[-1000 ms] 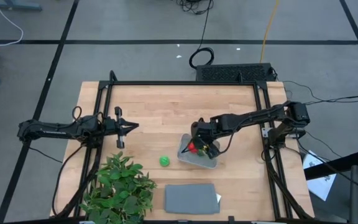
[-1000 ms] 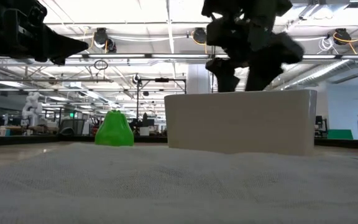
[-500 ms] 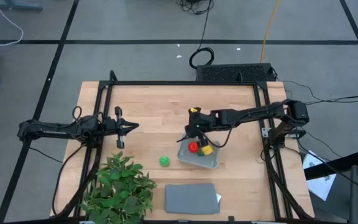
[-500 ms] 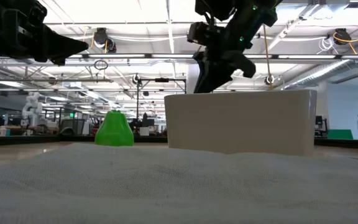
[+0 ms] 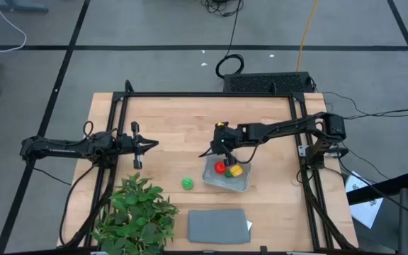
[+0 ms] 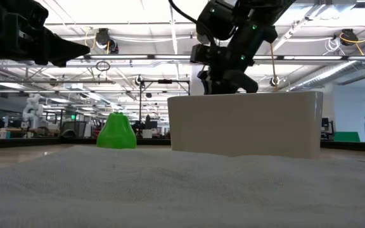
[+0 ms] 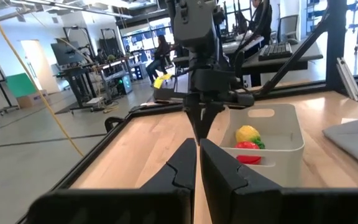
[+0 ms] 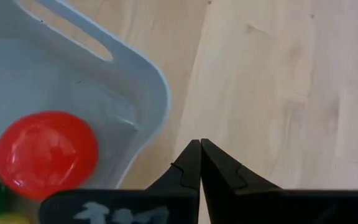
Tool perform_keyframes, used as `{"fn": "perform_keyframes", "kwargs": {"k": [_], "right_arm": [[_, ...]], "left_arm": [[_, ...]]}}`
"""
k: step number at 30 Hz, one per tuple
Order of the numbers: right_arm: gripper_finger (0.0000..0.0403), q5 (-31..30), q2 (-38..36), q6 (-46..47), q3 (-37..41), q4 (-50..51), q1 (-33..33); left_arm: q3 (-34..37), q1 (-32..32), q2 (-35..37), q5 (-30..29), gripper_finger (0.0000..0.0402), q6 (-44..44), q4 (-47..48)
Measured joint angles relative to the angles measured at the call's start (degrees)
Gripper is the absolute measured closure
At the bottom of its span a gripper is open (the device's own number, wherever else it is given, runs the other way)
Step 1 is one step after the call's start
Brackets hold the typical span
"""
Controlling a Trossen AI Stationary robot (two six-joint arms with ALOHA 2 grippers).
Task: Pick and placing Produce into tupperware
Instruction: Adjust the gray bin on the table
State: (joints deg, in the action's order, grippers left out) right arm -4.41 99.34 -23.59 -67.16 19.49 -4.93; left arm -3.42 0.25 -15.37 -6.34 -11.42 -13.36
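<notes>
Fingers pressed together, empty, over the tupperware (image 5: 226,177) rim

My right gripper (image 5: 205,152) hovers at its 11 o'clock corner (red piece (image 5: 220,168) and yellow piece (image 5: 236,171) inside)

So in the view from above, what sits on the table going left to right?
Left gripper, leafy plant, green round piece, then the tupperware holding the red piece and yellow piece.

The right arm reaches from 3 o'clock toward the table's middle, its right gripper (image 5: 212,149) pointing down with fingers pressed together, empty. The left arm lies along the 9 o'clock edge, its left gripper (image 5: 150,144) level, pointing inward, fingers closed.
</notes>
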Motion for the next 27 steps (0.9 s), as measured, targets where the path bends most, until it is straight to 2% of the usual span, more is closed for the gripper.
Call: {"fn": "perform_keyframes", "kwargs": {"k": [18,27], "right_arm": [[0.0403,7.56,0.03,-0.02,0.02,-1.41,1.01],[0.0403,6.43,0.03,0.31,0.02,-2.66,1.14]], "left_arm": [[0.0,0.0,0.02,-0.19,0.0376,0.0,0.24],[0.0,-0.01,0.01,-0.19,0.0376,0.06,0.28]]}}
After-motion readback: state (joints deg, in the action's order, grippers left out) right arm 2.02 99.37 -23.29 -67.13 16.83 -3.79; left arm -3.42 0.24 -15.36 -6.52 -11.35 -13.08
